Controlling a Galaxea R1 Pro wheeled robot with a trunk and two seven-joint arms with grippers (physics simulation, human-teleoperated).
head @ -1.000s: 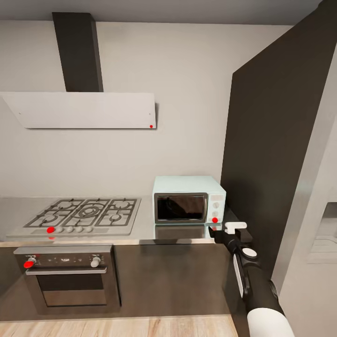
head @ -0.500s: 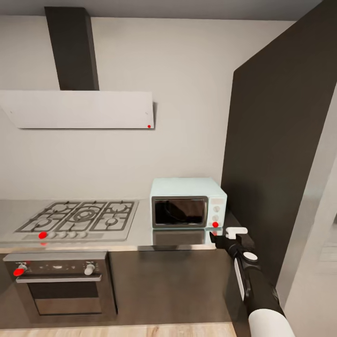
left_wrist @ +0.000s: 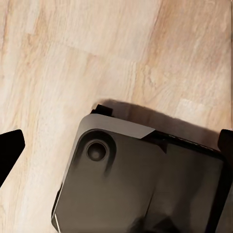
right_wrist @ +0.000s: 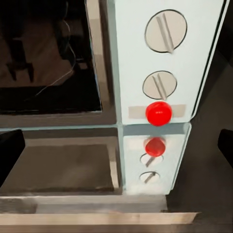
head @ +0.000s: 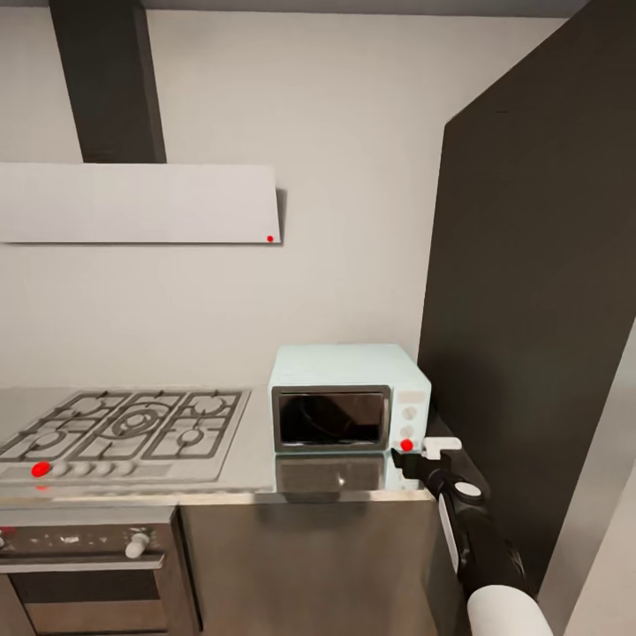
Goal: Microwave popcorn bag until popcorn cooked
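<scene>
Mint microwave (head: 349, 399), right claw (head: 422, 454) near red dot (right_wrist: 158, 113)

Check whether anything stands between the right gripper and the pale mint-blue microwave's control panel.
Nothing visible does. The right gripper hangs just in front of the pale mint-blue microwave, near its red dot below the two round knobs. Between them lies bare grey brushed-steel countertop. The dark glass door looks closed.

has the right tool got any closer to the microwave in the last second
Yes. In the head view the right tool now sits just under the red dot on the pale mint-blue boxy microwave; earlier a clear gap separated them.
</scene>
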